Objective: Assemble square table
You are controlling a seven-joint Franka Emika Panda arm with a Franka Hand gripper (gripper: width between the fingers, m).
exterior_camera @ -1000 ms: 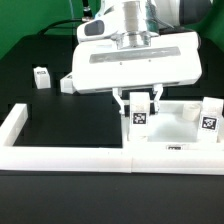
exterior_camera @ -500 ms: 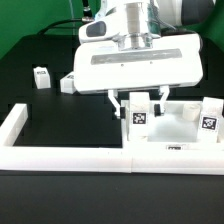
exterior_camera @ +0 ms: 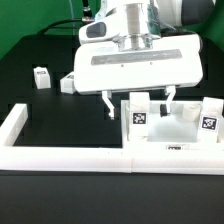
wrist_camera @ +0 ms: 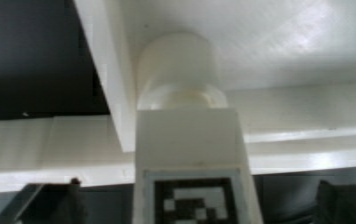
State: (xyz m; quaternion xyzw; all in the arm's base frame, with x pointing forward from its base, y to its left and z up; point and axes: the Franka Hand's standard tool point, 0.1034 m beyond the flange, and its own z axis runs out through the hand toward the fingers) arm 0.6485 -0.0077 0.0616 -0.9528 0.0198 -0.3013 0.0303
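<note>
In the exterior view my gripper hangs open over the square table's white slab, one finger on each side of an upright tagged leg block and clear of it. That leg stands on the slab. A second tagged leg stands at the slab's edge toward the exterior view's right. In the wrist view the leg fills the middle, its tag facing the camera, and the dark fingertips sit apart from its sides. The slab lies behind it.
Two more small white leg blocks sit on the black table toward the exterior view's left. A long low white border wall runs along the front and turns back at the left.
The jaws have spread wide apart from the upright leg block, letting it go. The leg stays standing on the slab and the arm has barely moved.
</note>
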